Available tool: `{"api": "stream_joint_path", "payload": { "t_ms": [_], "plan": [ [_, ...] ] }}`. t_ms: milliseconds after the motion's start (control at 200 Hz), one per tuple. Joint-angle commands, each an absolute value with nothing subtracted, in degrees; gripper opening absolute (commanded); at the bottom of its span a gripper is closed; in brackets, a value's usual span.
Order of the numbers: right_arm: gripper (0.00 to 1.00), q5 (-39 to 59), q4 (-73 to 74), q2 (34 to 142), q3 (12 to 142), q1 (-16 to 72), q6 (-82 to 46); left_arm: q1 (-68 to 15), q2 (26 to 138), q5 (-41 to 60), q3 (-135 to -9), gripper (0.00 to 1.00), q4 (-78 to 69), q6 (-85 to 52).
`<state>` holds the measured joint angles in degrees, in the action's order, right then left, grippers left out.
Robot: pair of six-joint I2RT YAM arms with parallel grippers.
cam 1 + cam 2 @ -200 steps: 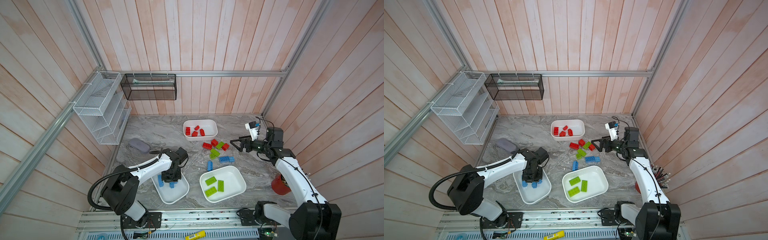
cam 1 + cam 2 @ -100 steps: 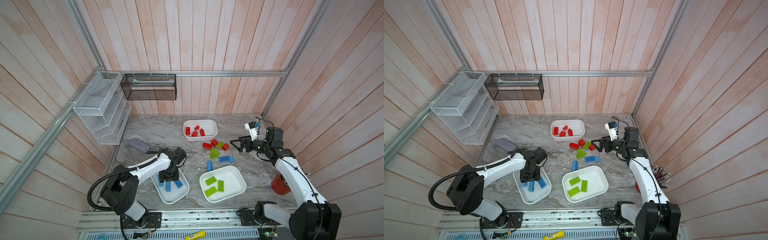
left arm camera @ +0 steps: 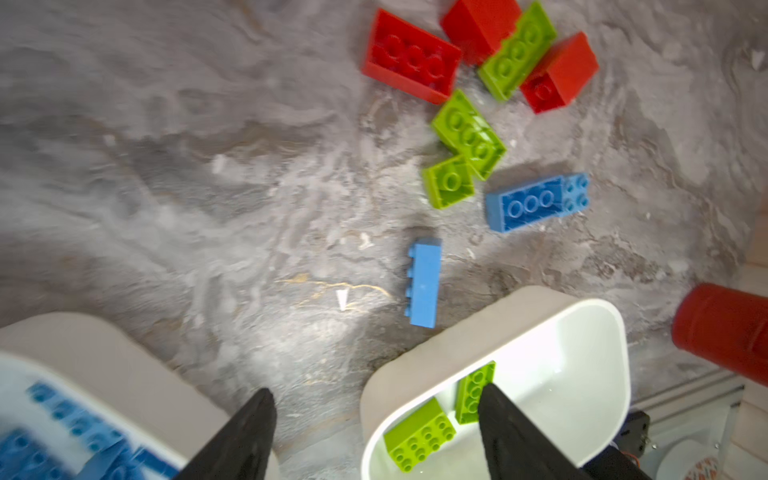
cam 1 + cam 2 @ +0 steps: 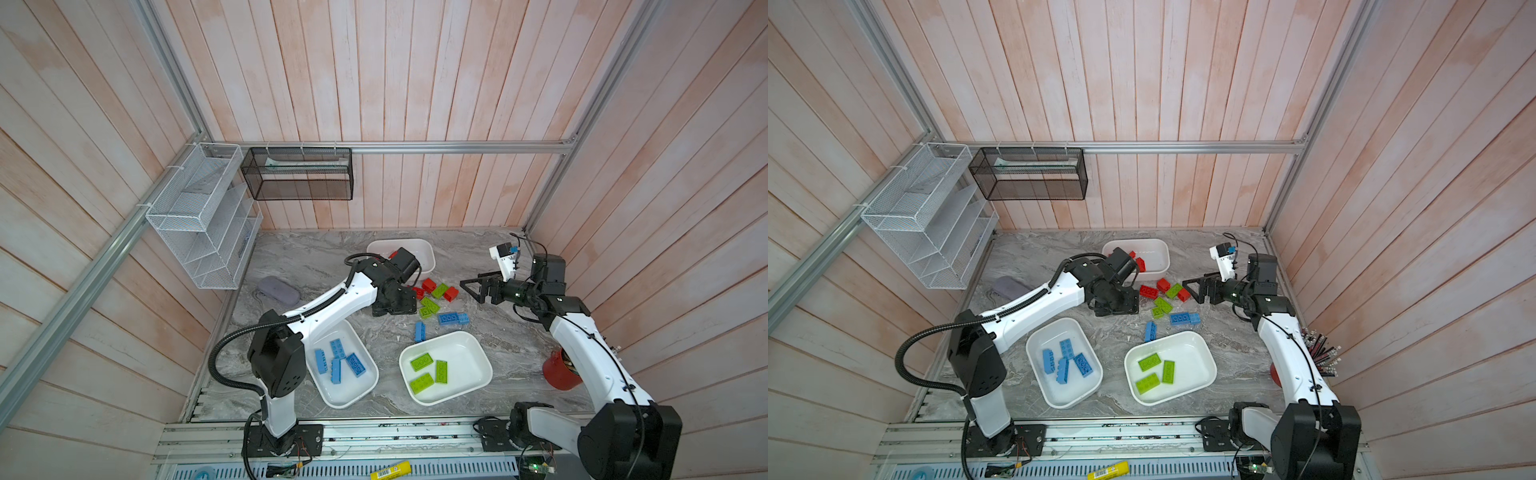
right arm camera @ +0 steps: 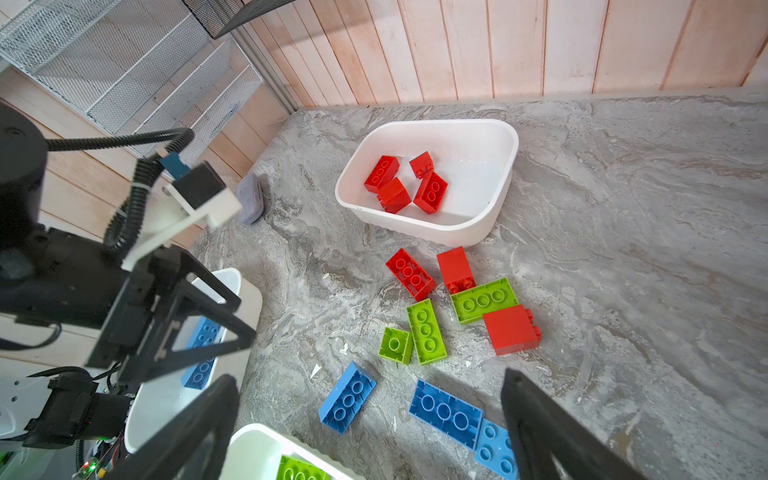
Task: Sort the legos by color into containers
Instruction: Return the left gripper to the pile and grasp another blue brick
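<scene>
Three white containers stand on the marble top. The near-left one (image 4: 351, 395) holds several blue legos (image 4: 338, 361). The near-right one (image 4: 467, 361) holds three green legos (image 4: 428, 372). The far one (image 5: 478, 174) holds several red legos (image 5: 399, 183). Between them lies a loose pile: red legos (image 3: 409, 56), green legos (image 3: 469, 133), a long blue lego (image 3: 536, 201) and a blue lego on its side (image 3: 424, 282). My left gripper (image 4: 394, 306) hovers just left of the pile, open and empty (image 3: 374, 390). To the pile's right, my right gripper (image 4: 473, 286) is open and empty (image 5: 368, 376).
A red pencil cup (image 4: 559, 374) stands by the right arm's base. A grey case (image 4: 278, 290) lies at the table's left edge. A white wire basket (image 4: 199, 216) and a black mesh basket (image 4: 297, 174) hang on the walls.
My left gripper opened over the near-left container, leaving a blue lego in it, then moved away toward the loose pile. The right arm has stayed put.
</scene>
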<state>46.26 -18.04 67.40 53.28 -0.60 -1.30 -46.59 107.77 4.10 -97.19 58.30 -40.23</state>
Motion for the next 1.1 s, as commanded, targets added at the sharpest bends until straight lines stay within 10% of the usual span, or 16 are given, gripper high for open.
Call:
{"api": "stream_joint_path", "payload": {
  "t_ms": [0, 1095],
  "plan": [
    [0.98, 45.4, -19.16, 66.89, 54.27, -0.57, -0.55, -48.36, 111.75, 9.37, -98.29, 0.8, 52.18, -37.85],
    [0.98, 43.74, -22.49, 64.81, 52.29, -2.5, 1.18, -48.65, 124.33, 8.93, -91.85, 0.42, 39.72, -36.48]
  ]
}}
